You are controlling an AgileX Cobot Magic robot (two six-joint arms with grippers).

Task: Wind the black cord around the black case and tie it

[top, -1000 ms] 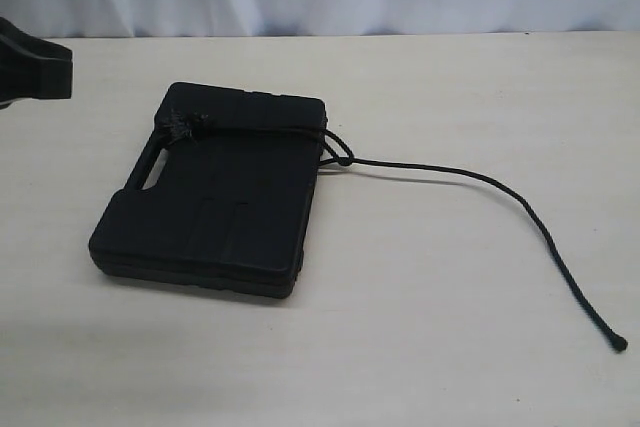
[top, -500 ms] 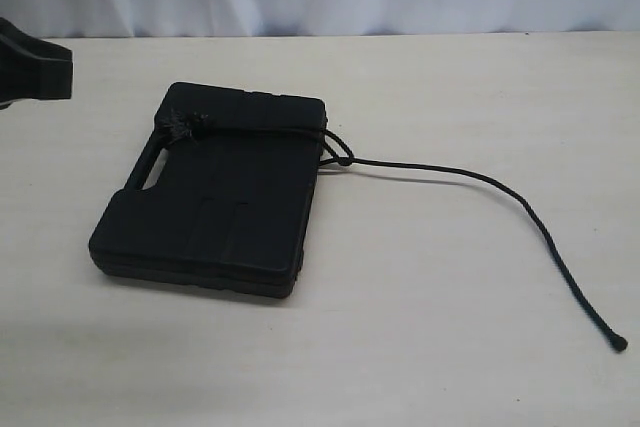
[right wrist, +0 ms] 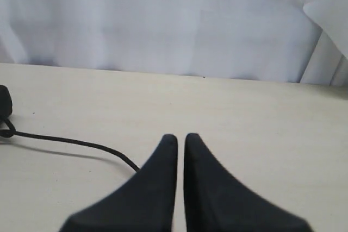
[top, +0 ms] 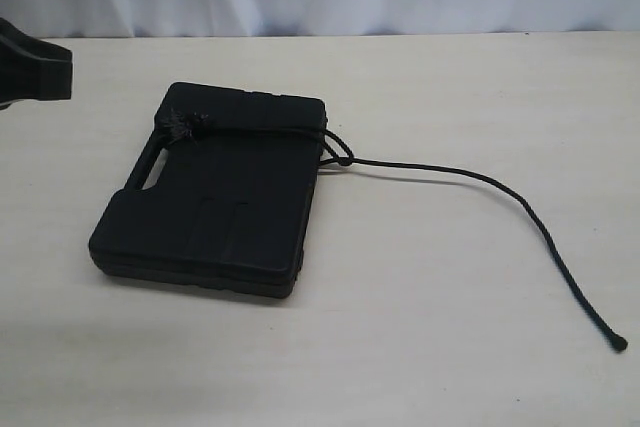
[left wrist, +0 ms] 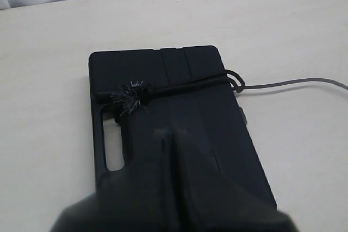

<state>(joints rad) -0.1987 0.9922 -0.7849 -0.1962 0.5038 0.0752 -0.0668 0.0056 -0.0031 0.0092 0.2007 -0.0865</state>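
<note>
Pressing its fingers together on nothing, the left claw (left wrist: 169,133) hangs back from the black case (top: 215,197); the right claw (right wrist: 180,137) is likewise narrowed and empty. Nothing has shifted in the last second. The braided black cord (top: 480,179) crosses the matte, ribbed case and is knotted at its edge, with the tail loose on the desk (top: 450,347), so tying looks done.

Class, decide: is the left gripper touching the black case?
Apart. The exterior view shows a strip of table between the left gripper and the black case.
</note>
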